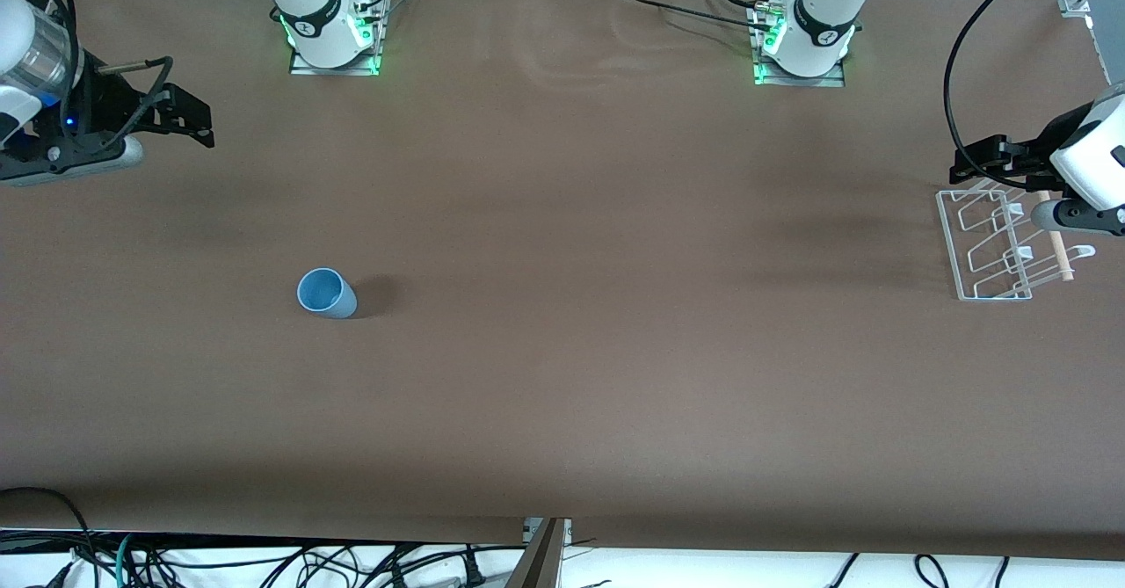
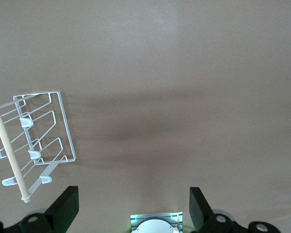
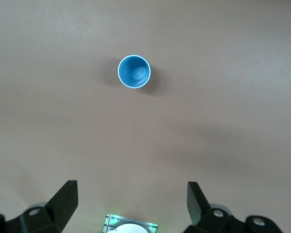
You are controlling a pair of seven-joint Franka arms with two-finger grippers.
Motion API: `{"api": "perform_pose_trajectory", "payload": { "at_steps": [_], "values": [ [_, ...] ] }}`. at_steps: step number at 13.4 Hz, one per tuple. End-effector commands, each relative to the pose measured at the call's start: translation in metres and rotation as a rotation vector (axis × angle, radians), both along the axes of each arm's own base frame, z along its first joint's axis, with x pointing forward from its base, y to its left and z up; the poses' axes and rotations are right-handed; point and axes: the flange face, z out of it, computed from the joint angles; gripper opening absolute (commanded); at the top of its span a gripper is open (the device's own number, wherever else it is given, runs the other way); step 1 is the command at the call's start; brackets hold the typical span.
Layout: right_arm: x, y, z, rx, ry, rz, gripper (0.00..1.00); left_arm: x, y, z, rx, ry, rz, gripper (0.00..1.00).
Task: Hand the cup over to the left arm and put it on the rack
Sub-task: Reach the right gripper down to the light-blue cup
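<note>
Both grippers are up in the air with nothing in them: the right arm's black two-finger gripper (image 1: 189, 118) hangs over the right arm's end of the brown desk (image 1: 562, 377) with its fingers (image 3: 63, 196) spread wide, and the left arm's black gripper (image 1: 971, 162) hangs high above and off to the side of the small white wire rack (image 1: 993, 245), fingers (image 2: 65, 206) spread wide too. The right arm has a wide silver wrist band with a little blue light glowing; the white left arm (image 1: 1090, 153) ends in a white block at the wrist. No readable labels anywhere, just round logo marks on the bases that I can't make out. That rack, with its upright loops and a light wooden dowel (image 1: 1055, 241) across it, sits close to the desk's edge at the left arm's end. The small light-blue plastic cup (image 1: 326, 293) stands upright, mouth up, toward the right arm's end, nearer the front camera than the bases, well apart from the rack. Desk is a plain matte brown sheet, green lights at both bases, cables piled under the front edge.
</note>
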Motion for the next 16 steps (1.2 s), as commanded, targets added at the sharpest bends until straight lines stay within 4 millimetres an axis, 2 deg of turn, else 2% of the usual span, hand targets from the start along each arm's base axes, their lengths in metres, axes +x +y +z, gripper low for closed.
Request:
{"api": "perform_pose_trajectory", "payload": {
  "at_steps": [1,3,5,10,13,16],
  "values": [
    [0.011,0.004,-0.019,0.012,0.03,0.035,0.99,0.005,0.001,0.005,0.014,-0.011,0.003,1.0],
    [0.019,0.005,-0.038,0.013,0.02,0.041,0.99,0.005,0.001,0.005,0.014,-0.011,0.003,1.0],
    [0.032,0.006,-0.069,0.01,0.009,0.041,0.99,0.005,0.0,0.005,0.014,-0.011,0.001,1.0],
    [0.082,0.012,-0.18,0.0,0.015,0.05,0.99,0.005,0.001,0.005,0.014,-0.011,0.001,1.0],
    [0.096,0.015,-0.22,-0.003,0.009,0.058,0.99,0.005,0.001,0.005,0.014,-0.011,0.001,1.0],
    [0.104,0.015,-0.251,-0.006,0.002,0.058,0.99,0.005,0.001,0.005,0.014,-0.011,0.001,1.0]
  ]
}}
